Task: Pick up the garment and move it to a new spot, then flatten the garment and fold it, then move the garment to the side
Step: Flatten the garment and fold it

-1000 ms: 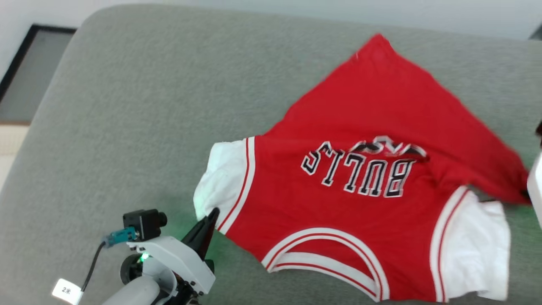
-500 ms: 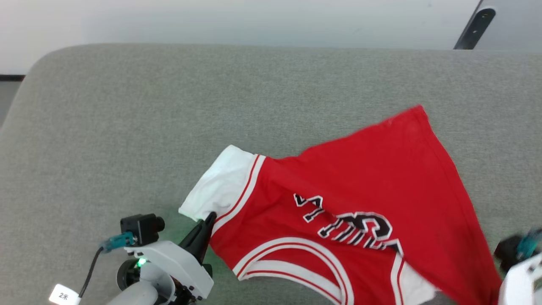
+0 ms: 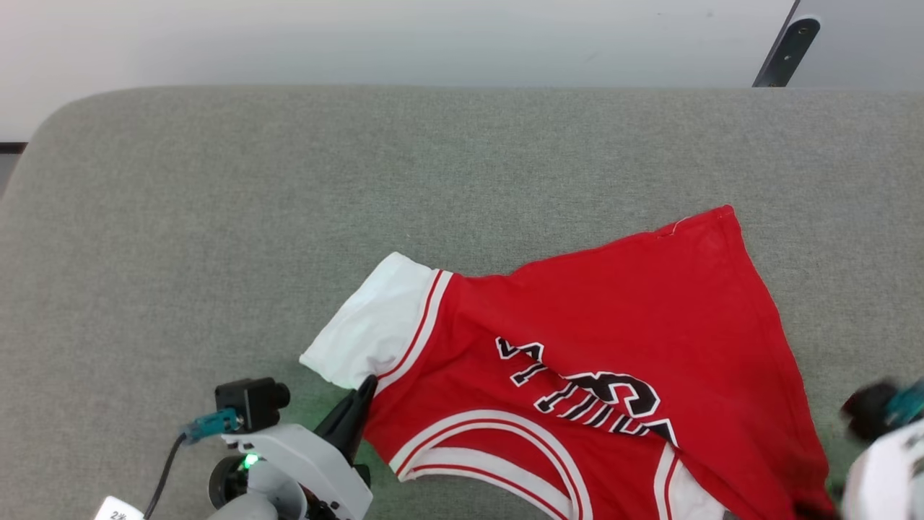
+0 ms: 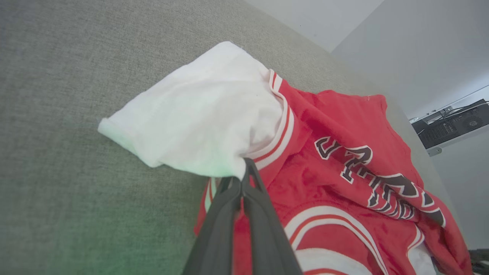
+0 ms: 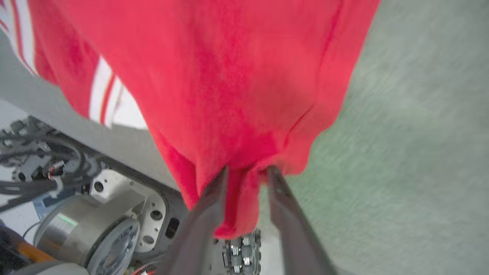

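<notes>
The garment point(image 3: 613, 325), a red jersey with white sleeves and black lettering, lies rumpled on the grey cushion point(image 3: 289, 217), its lettering partly creased over. My left gripper point(image 3: 364, 386) is shut on it at the striped seam of the white sleeve point(image 4: 198, 118), and the left wrist view has the tips point(image 4: 246, 164) pinching that cloth. In the right wrist view my right gripper point(image 5: 247, 172) stands with its fingers apart. A fold of the garment's red hem point(image 5: 237, 76) hangs loosely between them over the cushion's near edge.
The cushion runs wide to the left and back, ending at a pale wall. A dark post point(image 3: 783, 43) stands at the far right. Below the cushion's front edge the robot's base point(image 5: 95, 214) shows. A shelf with equipment point(image 4: 450, 126) lies beyond the cushion.
The head camera has shifted. The garment's right side has been drawn toward the near edge, creasing the lettering. My right gripper's fingers have parted; the left stays shut on the sleeve seam.
</notes>
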